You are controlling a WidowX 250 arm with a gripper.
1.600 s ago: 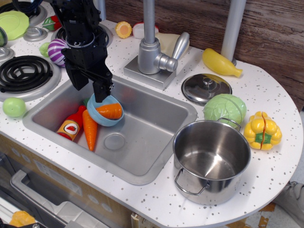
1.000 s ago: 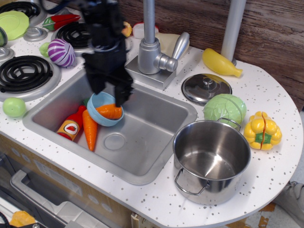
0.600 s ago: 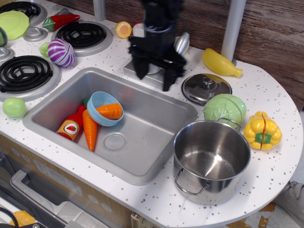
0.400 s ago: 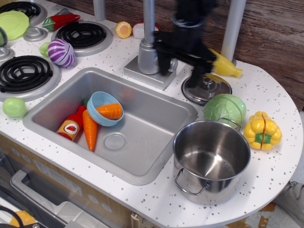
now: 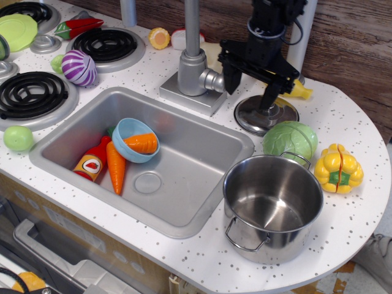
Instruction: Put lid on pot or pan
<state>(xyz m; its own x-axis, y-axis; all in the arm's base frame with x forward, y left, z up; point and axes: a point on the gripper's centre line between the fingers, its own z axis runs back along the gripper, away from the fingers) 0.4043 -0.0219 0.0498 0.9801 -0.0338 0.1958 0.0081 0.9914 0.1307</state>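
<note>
The shiny steel lid (image 5: 257,120) lies flat on the white counter right of the faucet; its knob is hidden behind my gripper. The steel pot (image 5: 273,207) with wire loop handles stands open and empty at the counter's front right. My black gripper (image 5: 250,90) hangs above the lid's left part, jaws spread wide and empty, one finger (image 5: 231,76) left of the lid and the other over it.
A green cabbage (image 5: 290,140) sits between lid and pot. A yellow pepper (image 5: 339,168) is at the right, a yellow squash (image 5: 300,90) behind the lid. The faucet (image 5: 195,58) stands just left of the gripper. The sink (image 5: 184,177) holds a blue bowl (image 5: 127,138), carrots and a bottle.
My gripper has swung from over the sink's blue bowl to the right, past the faucet, and now hangs over the lid. It stayed open and empty. Nothing else moved.
</note>
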